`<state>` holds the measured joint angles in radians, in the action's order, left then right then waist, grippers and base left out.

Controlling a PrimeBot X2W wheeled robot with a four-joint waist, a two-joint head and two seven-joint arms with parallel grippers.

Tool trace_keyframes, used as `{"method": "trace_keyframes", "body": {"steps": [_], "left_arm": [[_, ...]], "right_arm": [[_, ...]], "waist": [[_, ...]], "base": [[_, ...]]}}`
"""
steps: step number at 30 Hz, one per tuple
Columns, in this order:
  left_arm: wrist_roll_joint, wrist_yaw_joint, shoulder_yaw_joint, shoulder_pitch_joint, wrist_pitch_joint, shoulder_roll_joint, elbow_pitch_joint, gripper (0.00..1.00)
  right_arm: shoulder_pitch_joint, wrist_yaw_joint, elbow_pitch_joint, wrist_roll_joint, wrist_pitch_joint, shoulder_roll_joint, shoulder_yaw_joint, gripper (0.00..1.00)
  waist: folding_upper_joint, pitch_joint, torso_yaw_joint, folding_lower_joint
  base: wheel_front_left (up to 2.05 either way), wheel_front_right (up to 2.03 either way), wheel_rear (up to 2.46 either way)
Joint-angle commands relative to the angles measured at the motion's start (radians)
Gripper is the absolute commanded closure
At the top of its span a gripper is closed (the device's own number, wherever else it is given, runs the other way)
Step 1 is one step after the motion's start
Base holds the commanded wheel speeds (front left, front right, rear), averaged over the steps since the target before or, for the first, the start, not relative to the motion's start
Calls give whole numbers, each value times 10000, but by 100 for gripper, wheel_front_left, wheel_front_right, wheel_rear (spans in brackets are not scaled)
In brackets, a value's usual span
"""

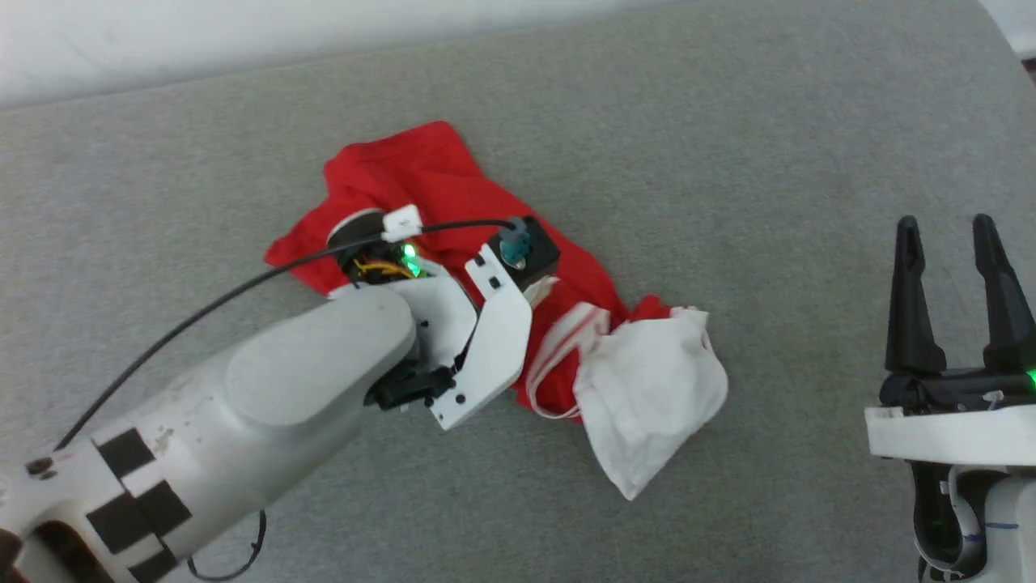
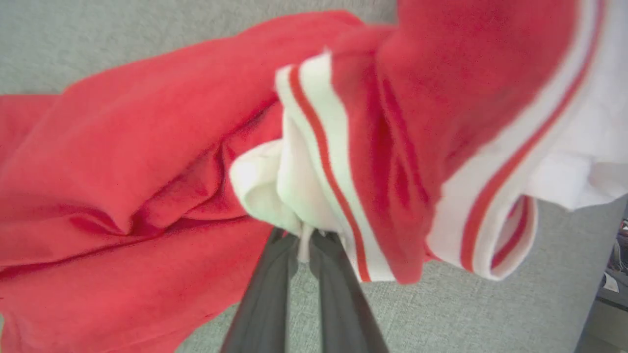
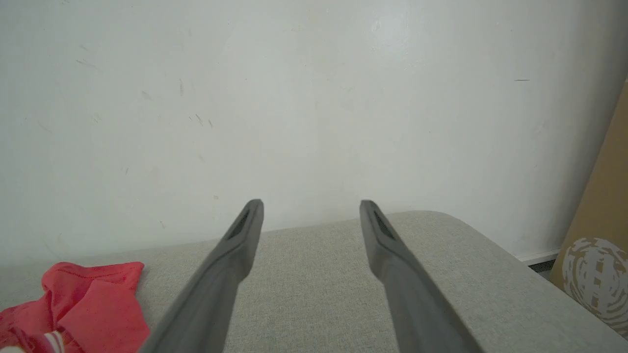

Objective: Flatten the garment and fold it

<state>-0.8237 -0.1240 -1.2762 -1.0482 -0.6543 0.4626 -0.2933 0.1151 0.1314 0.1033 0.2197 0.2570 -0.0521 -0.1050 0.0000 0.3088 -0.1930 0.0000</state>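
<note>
Head view, left to right: left gripper [image 2: 304, 234] low over the crumpled garment [image 1: 429, 186] in the middle of the grey cushion [image 1: 728, 121], pinched shut on a white fold beside the striped sleeve edge. Right gripper [image 1: 947, 231] well apart at the lower right, fingers spread wide, empty. Apparently nothing flattened or folded yet: spreading first, every fold still to do.

No readable text; mark on cardboard [image 3: 607, 186] illegible.
</note>
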Motion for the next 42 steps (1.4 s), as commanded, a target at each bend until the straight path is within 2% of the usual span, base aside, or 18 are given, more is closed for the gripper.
{"method": "trace_keyframes", "body": {"steps": [1, 3, 4, 8, 12, 16, 20, 24, 25, 26, 27, 30, 33, 36, 39, 42], "left_arm": [[-63, -67, -18, -203, 799, 150, 86, 100], [-246, -67, 154, -208, 1696, 397, 66, 100], [-246, -67, 154, -208, 1696, 397, 66, 100], [-503, 58, 630, 350, 3023, 1182, -69, 100], [-903, 728, 1137, 1379, 4063, 2033, -196, 100], [-1483, 1425, 1402, 2809, 4845, 2653, -348, 100], [-2220, 1831, 1477, 4255, 5357, 2749, -615, 100], [-2624, 2005, 1418, 5139, 5669, 2471, -886, 100], [-2693, 2045, 1481, 5249, 5847, 2397, -951, 74], [-2741, 2077, 1552, 5337, 6050, 2331, -1009, 4], [-2726, 2138, 1630, 5378, 6302, 2279, -1052, 0], [-2493, 2491, 2002, 5296, 7304, 2259, -986, 0], [-1913, 3065, 2224, 4974, 8017, 2528, -479, 0], [-1427, 3431, 2458, 4387, 8247, 2938, 488, 0], [-1041, 3386, 2580, 3545, 8051, 3133, 1434, 0], [-303, 2989, 2167, 2436, 7139, 3159, 1839, 0]], "right_arm": [[-118, -7, -9, -101, 47, 19, -50, 0], [-251, -7, -13, -178, 47, 19, -68, 0], [-251, -7, -13, -178, 47, 19, -68, 0], [-475, -7, -16, -330, 47, 19, -30, 0], [-584, -7, 18, -441, 47, 19, -108, 0], [-620, -7, 27, -495, 47, 19, -93, 0], [-692, -7, -19, -551, 47, 19, -32, 0], [-786, -7, -104, -610, 47, 19, 15, 0], [-815, -7, -121, -632, 47, 19, 17, 0], [-841, -7, -140, -652, 47, 19, 16, 0], [-873, -7, -157, -673, 47, 19, 10, 0], [-992, -7, -182, -722, 47, 19, -18, 0], [-1120, -7, -190, -752, 47, 19, -50, 0], [-1225, -7, -167, -750, 47, 19, -100, 0], [-1257, -7, -154, -753, 47, 19, -76, 0], [-1206, -7, -188, -753, 47, 19, 14, 0]], "waist": [[0, -544, 632, 0], [0, -771, 908, 0], [0, -771, 908, 0], [0, -1103, 1393, 0], [0, -1234, 1809, 0], [0, -1249, 2020, 0], [0, -1281, 2141, 0], [0, -1433, 2234, 0], [0, -1498, 2263, 0], [0, -1572, 2294, 0], [0, -1661, 2327, 0], [0, -1931, 2435, 0], [0, -2182, 2536, 0], [0, -2330, 2660, 0], [0, -2368, 2758, 0], [0, -2350, 2738, 0]], "base": [[0, 0, 0], [0, 0, 0], [0, 0, 0], [0, 0, 0], [0, 0, 0], [0, 0, 0], [0, 0, 0], [0, 0, 0], [0, 0, 0], [0, 0, 0], [0, 0, 0], [0, 0, 0], [0, 0, 0], [0, 0, 0], [0, 0, 0], [0, 0, 0]]}}
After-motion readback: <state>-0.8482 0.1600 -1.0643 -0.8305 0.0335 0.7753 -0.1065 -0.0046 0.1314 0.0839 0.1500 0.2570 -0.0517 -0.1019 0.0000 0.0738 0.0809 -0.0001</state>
